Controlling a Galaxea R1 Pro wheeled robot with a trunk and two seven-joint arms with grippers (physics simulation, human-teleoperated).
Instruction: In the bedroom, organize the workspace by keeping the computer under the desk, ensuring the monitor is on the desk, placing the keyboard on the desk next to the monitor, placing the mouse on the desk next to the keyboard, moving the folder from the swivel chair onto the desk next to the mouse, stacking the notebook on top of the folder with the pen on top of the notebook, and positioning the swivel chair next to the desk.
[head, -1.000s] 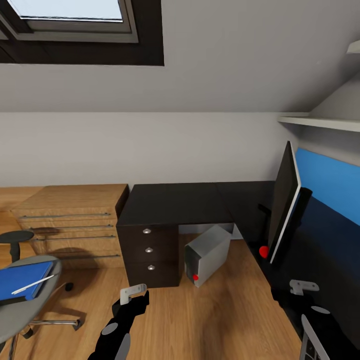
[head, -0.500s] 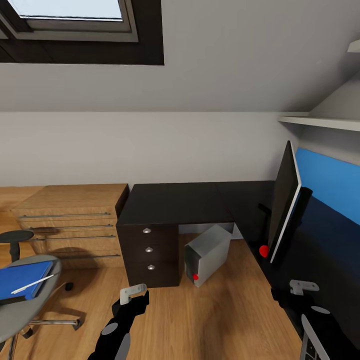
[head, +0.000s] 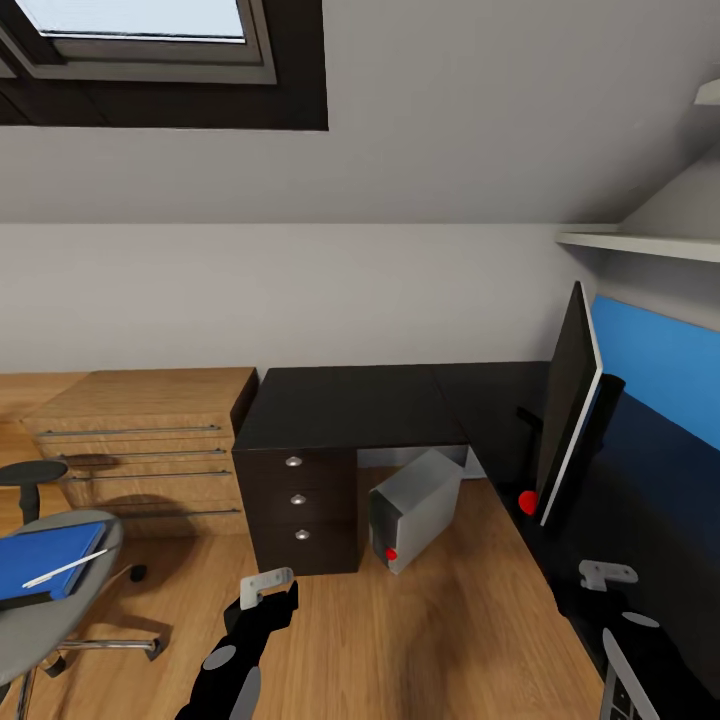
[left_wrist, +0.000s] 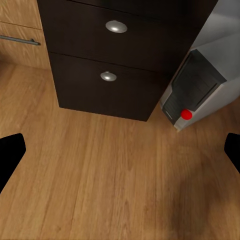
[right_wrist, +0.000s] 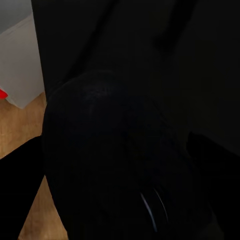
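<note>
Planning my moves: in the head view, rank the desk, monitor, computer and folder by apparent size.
1. desk, the widest span.
2. monitor, seen nearly edge-on, so its area is understated.
3. computer and folder look alike; the folder is cut off at the picture's edge, so I won't rank them.

- The desk (head: 350, 405), glossy black and L-shaped, carries the monitor (head: 566, 405) on its right wing, just beyond the right gripper (head: 606, 576).
- The wooden floor (head: 440, 620) carries the computer (head: 415, 508) under the desk, ahead of the left gripper (head: 262, 586), and the swivel chair (head: 50, 620).
- The chair seat holds the folder (head: 45, 560) with the pen (head: 65, 570) lying on it.
</note>
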